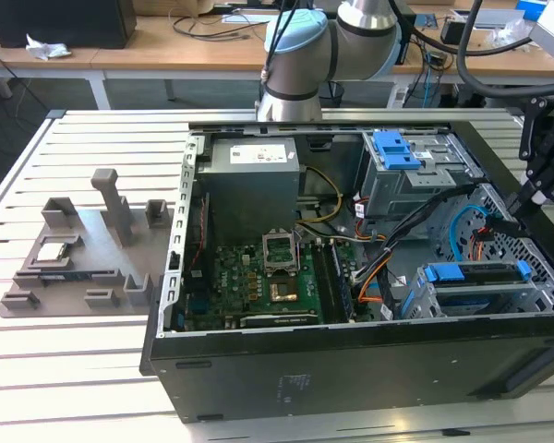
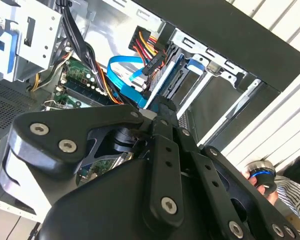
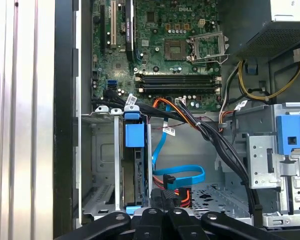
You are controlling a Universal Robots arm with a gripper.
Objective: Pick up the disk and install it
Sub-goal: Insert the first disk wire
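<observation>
Black linkage bars of your gripper [image 3: 160,220] sit nearest the lens in both wrist views, and you cannot tell from them whether it is released or clenched. Just past the gripper, the disk [image 3: 134,170] stands on edge in its blue carrier inside the silver drive cage [image 3: 97,165], with the blue tab uppermost in the first wrist view. Beside it a blue data cable [image 3: 182,175] loops across the case floor, next to a bundle of red, orange and black power wires [image 3: 177,112]. Farther in you see the green motherboard [image 3: 165,45] with its empty processor socket [image 3: 177,47]. In the exterior view the open computer case [image 1: 351,369] lies on the slatted tabletop [image 1: 74,369], the gripper hanging at the exterior view's right above the cage, and a grey fixture tray [image 1: 83,249] rests to the exterior view's left.
</observation>
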